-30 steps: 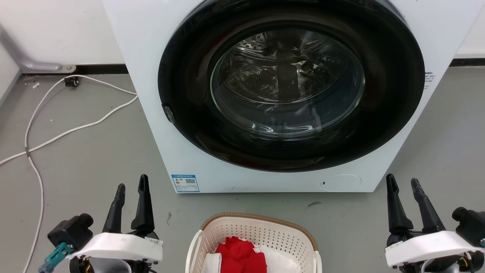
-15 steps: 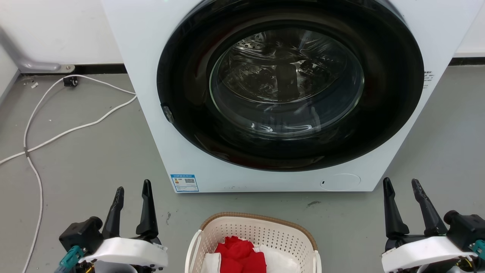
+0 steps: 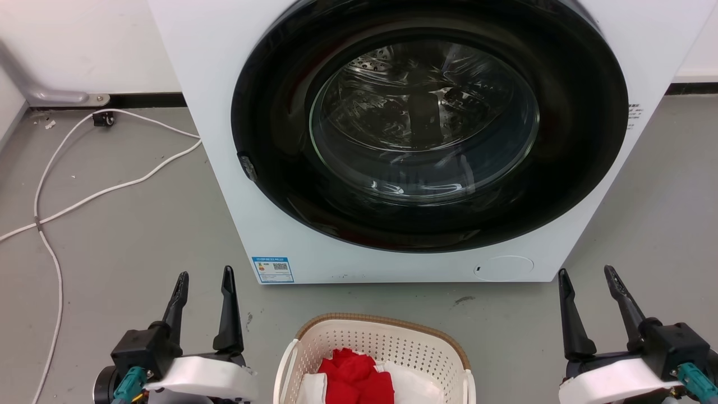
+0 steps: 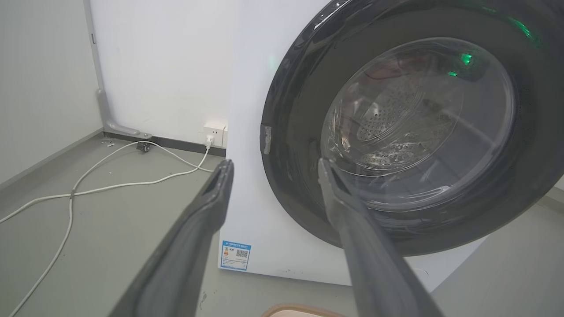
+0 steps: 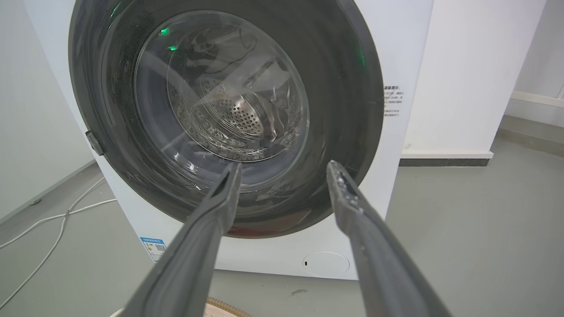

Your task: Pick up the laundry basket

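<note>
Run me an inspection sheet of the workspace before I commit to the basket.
Surface: grey floor, with a few small dark marks.
Job's things: laundry basket upright on the floor, holding red cloth and white cloth; not gripped.
Clutter: nothing seen.
Grippers: left gripper and right gripper both open, empty, either side of the basket, apart from it.
Cables: white cables loop over the floor left of the machine, towards a wall socket.
Surroundings: washing machine just beyond the basket, door shut; white walls.
</note>
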`<state>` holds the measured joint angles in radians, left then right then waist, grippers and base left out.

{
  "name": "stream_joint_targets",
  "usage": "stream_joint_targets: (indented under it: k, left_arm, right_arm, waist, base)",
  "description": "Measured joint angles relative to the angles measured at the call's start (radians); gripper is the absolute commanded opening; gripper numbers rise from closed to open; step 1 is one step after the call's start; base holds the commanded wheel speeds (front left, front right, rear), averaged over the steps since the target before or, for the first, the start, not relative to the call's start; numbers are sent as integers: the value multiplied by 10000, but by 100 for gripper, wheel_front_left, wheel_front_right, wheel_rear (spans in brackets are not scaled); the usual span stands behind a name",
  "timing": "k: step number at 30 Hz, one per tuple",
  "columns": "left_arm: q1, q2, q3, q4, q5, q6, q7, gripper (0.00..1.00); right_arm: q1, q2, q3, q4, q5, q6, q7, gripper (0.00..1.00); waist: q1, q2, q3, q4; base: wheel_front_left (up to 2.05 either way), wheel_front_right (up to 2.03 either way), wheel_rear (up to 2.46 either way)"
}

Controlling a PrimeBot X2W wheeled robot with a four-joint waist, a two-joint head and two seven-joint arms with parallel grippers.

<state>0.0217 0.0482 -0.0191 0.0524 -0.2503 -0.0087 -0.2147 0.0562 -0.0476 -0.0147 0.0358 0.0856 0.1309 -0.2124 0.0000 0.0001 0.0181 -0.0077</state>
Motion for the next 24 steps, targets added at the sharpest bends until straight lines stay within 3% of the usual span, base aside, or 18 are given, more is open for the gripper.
stream_joint_targets:
  k: [24]
  left_arm:
    - [144,6,-146,-46,1789,174,-439,100]
  right_arm:
    - [157,-6,-8,-207,-1624,0,-456,100]
  waist:
    - [1,0,72,-47]
  base:
    - [0,0,0]
